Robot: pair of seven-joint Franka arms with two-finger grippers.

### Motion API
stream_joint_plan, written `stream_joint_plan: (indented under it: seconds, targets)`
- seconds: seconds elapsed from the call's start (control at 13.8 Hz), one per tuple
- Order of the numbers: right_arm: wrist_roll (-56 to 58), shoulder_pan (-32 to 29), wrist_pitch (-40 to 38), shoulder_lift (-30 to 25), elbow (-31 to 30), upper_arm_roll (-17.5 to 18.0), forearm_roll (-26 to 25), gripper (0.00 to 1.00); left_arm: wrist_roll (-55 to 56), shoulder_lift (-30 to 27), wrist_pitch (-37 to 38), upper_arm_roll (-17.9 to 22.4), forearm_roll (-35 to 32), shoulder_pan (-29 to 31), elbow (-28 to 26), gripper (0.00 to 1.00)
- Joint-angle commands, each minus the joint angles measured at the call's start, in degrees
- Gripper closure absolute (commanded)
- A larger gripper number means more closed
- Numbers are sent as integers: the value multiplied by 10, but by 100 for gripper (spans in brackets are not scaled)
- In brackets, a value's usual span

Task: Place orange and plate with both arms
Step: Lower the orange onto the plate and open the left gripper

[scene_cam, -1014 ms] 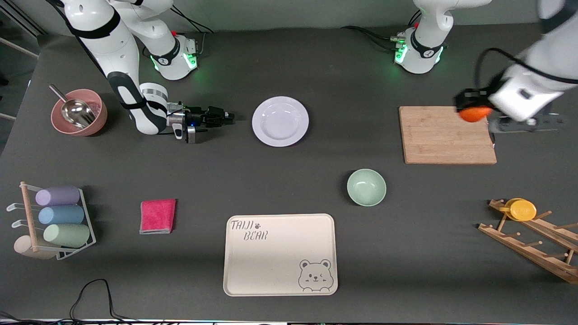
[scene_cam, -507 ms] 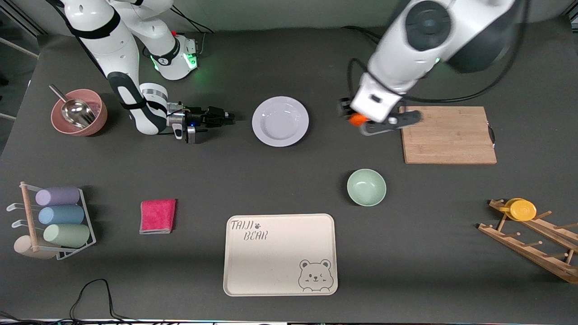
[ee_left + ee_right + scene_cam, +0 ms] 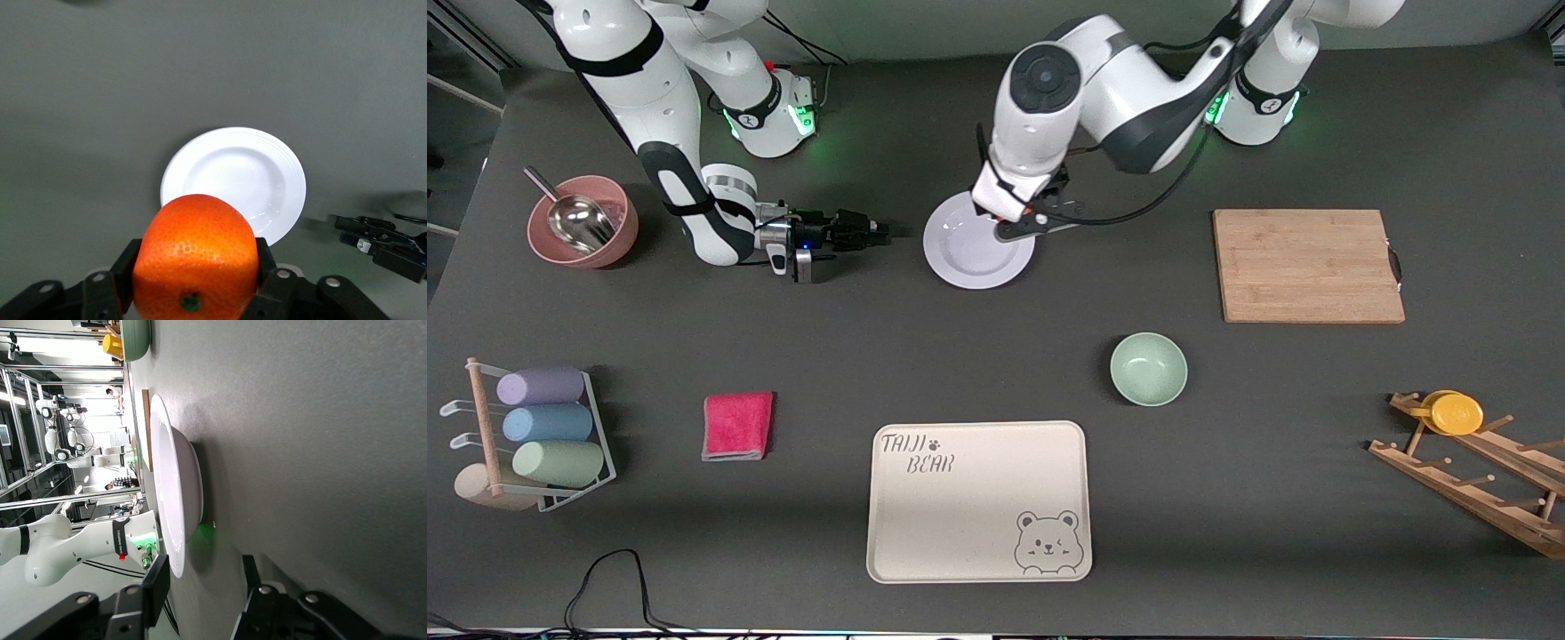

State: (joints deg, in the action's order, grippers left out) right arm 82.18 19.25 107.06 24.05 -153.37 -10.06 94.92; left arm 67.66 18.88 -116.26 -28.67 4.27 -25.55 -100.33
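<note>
My left gripper [image 3: 193, 287] is clamped on the orange [image 3: 195, 257], one finger pressed to each side of the fruit, and it hangs over the edge of the plate [image 3: 969, 253] that lies toward my left arm's end of the surface [image 3: 996, 356]. In the front view my own wrist hides the orange; in the left wrist view the orange fills the foreground with the plate [image 3: 233, 180] below it, white, empty and upright on the dark surface.

My right gripper [image 3: 876, 233] sits low, just beside the plate on the side toward my right arm's end, not touching it. Its fingers [image 3: 157, 587] stand apart with nothing between them, and the plate's rim [image 3: 167, 513] lines up with the gap in the right wrist view.

Nearer the camera than the plate are a green bowl [image 3: 1148, 369] and a beige tray [image 3: 978, 502]. A wooden board [image 3: 1307, 265] lies toward my left arm's end, a pink bowl [image 3: 583, 222] with a scoop toward my right arm's end, and a red cloth [image 3: 737, 425] nearer the camera than my right gripper.
</note>
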Motion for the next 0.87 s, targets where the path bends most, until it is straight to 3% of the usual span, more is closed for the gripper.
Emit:
stream_joint_plan:
  seconds: [0.0, 0.36, 0.8]
  targets:
    - [11, 2, -4, -1, -1, 0, 14, 49, 33, 40, -73, 10, -22, -27, -23, 100]
    - [11, 2, -4, -2, -1, 0, 14, 49, 92, 127, -147, 13, -105, -58, -25, 100]
    - [11, 2, -4, -2, -1, 0, 14, 49, 139, 181, -217, 15, -141, -75, -24, 100]
